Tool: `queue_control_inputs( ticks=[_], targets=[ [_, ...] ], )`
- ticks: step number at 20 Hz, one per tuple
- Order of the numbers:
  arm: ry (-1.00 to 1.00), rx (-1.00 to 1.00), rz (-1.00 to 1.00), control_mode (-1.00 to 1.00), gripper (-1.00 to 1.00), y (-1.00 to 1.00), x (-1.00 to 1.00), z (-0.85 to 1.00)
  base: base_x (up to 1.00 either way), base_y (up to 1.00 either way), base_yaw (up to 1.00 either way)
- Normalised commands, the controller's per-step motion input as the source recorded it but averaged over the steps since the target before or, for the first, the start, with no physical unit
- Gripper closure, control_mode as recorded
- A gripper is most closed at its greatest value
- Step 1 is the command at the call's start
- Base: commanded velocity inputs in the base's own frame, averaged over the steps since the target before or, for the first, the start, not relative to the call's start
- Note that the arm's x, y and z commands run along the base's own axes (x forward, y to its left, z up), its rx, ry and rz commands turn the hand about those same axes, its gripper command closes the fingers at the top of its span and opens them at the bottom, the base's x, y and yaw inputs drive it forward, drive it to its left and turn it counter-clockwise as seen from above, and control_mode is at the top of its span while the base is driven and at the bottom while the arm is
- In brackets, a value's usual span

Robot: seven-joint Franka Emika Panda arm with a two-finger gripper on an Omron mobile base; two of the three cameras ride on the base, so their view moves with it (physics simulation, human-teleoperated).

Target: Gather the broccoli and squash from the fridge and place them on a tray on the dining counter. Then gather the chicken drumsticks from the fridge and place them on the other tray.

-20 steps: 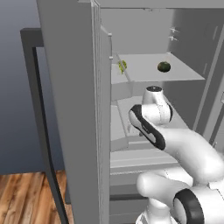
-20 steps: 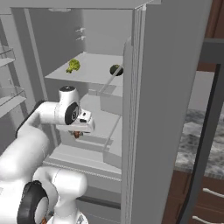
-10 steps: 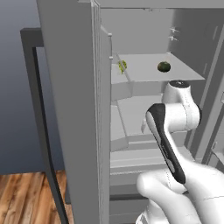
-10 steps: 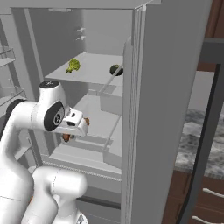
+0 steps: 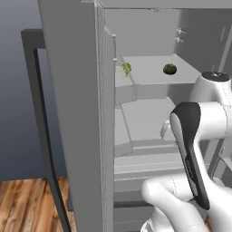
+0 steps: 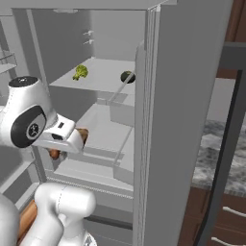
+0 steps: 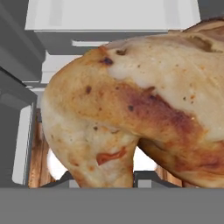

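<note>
- So over the last second the arm swung back out of the fridge (image 6: 192, 96). A moment ago the hand was still tucked in by the middle shelf; now the elbow's up front in the left base view and the hand sits at the front edge of the open fridge, low left in the right base view.
- The claw (image 6: 72, 144) is clamped on a drumstick (image 7: 131, 105). The hand view has browned meat right up against the camera, with the two finger tips poking up beneath it. From the right base view I can see orange-brown bits sticking out either side of the hand.
- Grip looks about the same as a second ago, maybe a hair tighter, so I'd say it's holding fine and not slipping.
- Weird part: the broccoli (image 6: 80, 72) is still on the top shelf, with a dark round thing (image 6: 127, 77) near it, maybe the squash, can't really tell. So the veggie half looks not done, yet I'm hauling chicken.
- Hand view also shows a wood-coloured strip below the drumstick; I can't tell whether that's floor or a tray.
- Next, I reckon: drive the base round to the desk and drop this on the brown tray. Main worry is clipping the fridge door on the way out.
</note>
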Motion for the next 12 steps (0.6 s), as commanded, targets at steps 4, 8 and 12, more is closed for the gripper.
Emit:
queue_control_inputs(
  ticks=[4,8,12],
  targets=[
    [-0.01,0.0,-0.07,-1.0,1.0,-0.02,-0.66,0.0,0.0,0.0,0.0],
    [0.0,0.0,0.0,-1.0,1.0,0.0,-0.05,0.0,0.0,0.0,0.0],
    [0.0,0.0,0.0,1.0,1.0,0.0,0.0,0.0,-0.68,0.0,-0.05]
  ],
)
